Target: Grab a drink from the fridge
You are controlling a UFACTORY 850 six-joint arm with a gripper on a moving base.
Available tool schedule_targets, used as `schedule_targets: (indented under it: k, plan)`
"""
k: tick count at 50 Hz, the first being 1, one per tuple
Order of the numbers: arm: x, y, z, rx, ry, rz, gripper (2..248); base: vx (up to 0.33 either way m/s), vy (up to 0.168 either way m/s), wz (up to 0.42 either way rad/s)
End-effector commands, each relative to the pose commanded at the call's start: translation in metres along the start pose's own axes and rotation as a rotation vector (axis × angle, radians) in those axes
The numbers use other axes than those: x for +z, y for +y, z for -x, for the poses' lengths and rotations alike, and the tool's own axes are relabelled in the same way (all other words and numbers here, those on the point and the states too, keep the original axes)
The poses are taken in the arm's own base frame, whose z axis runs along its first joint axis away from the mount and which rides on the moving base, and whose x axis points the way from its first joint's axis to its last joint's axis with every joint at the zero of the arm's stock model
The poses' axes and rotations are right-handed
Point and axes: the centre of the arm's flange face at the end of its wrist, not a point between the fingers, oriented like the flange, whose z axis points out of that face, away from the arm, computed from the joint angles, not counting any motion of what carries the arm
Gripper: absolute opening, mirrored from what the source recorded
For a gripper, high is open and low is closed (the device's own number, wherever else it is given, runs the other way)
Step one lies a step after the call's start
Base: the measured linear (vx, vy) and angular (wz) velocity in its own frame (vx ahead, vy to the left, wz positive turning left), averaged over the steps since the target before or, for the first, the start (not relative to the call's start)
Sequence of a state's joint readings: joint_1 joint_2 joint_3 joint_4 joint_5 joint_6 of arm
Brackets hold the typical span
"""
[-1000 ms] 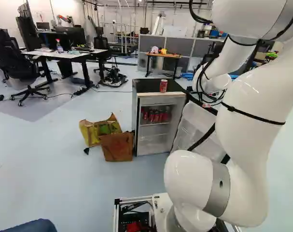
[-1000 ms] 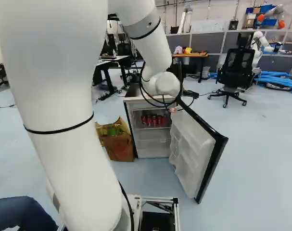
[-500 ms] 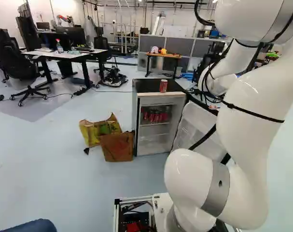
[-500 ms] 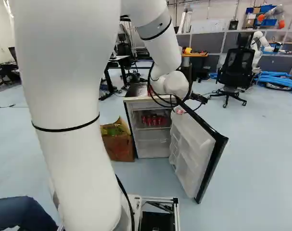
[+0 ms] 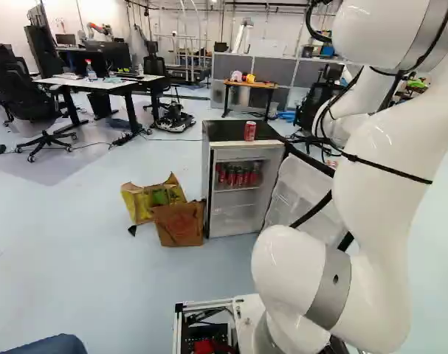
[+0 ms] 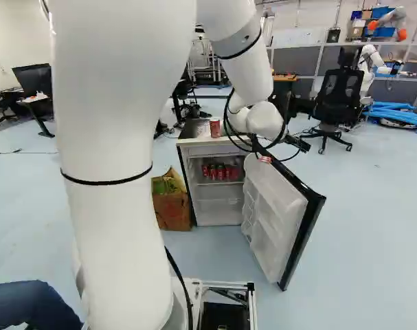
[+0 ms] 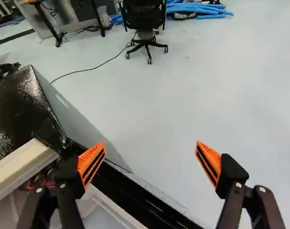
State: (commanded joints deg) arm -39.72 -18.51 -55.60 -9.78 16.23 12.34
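My gripper [image 6: 297,143] is over the top of the open fridge door [image 6: 282,216] in the right base view. The gripper [image 7: 150,163] stands open in the wrist view, nothing between its pads; one finger overlaps the door's black edge [image 7: 135,193], contact unclear. The fridge [image 5: 209,188] is white with a dark top. Several red cans [image 5: 238,175] stand on its upper shelf, partly hidden beside one finger in the wrist view. One red can [image 5: 250,130] stands upright on the fridge top.
Paper bags [image 5: 178,220] lean beside the fridge. Beyond the door stand an office chair [image 6: 337,103] and blue tubes [image 6: 400,115]. Another robot [image 6: 367,62] is at the back. A person's leg [image 6: 29,306] shows at the right base view's lower left.
The upper arm and wrist have swung rightward in the right base view, carrying the gripper farther along the door's top. The can on the fridge top now shows there. Base and fridge have stayed put.
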Motion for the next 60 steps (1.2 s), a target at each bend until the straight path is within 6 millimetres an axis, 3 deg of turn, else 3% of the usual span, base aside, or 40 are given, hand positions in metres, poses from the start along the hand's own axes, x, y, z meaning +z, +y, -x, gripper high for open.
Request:
schedule_targets:
  k: [35, 60]
  plan:
    - [0.037, 0.047, -0.014, 0.167, -0.107, 0.107, 247, 0.0, 0.0, 0.0]
    - [0.076, 0.057, -0.026, 0.224, -0.234, 0.135, 247, 0.0, 0.0, 0.0]
